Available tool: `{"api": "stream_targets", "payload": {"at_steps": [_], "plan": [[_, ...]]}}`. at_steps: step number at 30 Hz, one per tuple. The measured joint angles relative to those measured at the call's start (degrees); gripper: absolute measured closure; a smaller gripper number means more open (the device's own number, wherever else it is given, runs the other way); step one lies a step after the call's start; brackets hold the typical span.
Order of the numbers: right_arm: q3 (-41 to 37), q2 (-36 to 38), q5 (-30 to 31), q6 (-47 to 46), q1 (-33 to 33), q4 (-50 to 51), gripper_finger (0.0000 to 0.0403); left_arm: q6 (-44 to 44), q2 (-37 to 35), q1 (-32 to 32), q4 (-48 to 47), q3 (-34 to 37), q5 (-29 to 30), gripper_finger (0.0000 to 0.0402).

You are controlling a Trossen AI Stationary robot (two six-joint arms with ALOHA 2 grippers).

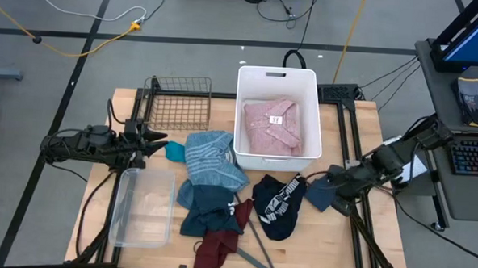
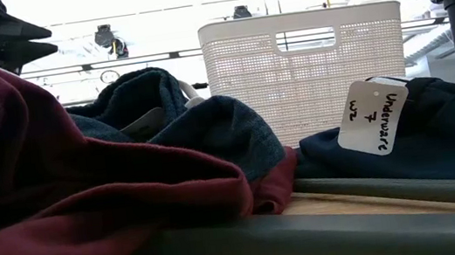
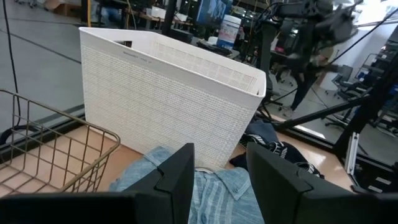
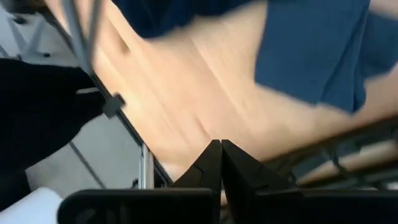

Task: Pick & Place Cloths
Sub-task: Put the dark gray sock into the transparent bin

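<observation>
My left tool (image 1: 154, 138) hangs over the surface (image 1: 363, 244) well to the left of the white basket (image 1: 278, 77), its two fingers (image 3: 180, 177) parted by a narrow gap with nothing between them. Below it lies the clear plastic tray (image 1: 143, 206), and the wire basket (image 1: 178, 103) stands just left of the white basket. A small teal piece (image 1: 174, 151) lies close by my left tool's tip. Next comes the light-blue striped shirt (image 1: 212, 159), its edge touching the white basket's lower left corner, with a darker blue piece (image 1: 206, 207) under it and the maroon garment (image 1: 216, 246) below that, beside the grey hanger (image 1: 254, 244). Inside the white basket lies the pink collared shirt (image 1: 273, 125), folded. Just below the white basket sits the navy white-printed underwear (image 1: 278, 202); in the low view it carries a white paper tag (image 2: 372, 116). To the right of it a small blue piece (image 1: 322, 194) lies flat, just beside my right tool (image 1: 339, 184), whose fingers (image 4: 214, 163) are pressed together, holding nothing.
</observation>
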State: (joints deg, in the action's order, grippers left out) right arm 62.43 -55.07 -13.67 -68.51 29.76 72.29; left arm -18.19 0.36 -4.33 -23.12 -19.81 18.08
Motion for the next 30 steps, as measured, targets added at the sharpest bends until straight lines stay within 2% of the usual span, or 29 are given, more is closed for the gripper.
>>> {"api": "stream_targets", "payload": {"at_steps": [4, 14, 25, 30], "plan": [[-3.5, 0.0, -3.1, -2.7, 0.0, 0.0, 0.0399, 0.0, 0.0, 0.0, 1.9, 0.0, 0.0, 0.0254], [-8.7, 0.0, -1.3, -7.5, 0.0, -1.8, 0.0372, -0.1, 0.0, 0.0, 4.4, 0.0, 0.0, 0.0254], [-13.1, 0.0, 4.4, -13.8, 0.0, -3.3, 0.0265, 0.0, 0.0, 0.0, 4.4, 0.0, 0.0, 0.0254], [-16.5, 0.0, 4.7, -18.3, 0.0, -3.4, 0.0227, 0.0, 0.0, 0.0, 4.3, 0.0, 0.0, 0.0254]]}}
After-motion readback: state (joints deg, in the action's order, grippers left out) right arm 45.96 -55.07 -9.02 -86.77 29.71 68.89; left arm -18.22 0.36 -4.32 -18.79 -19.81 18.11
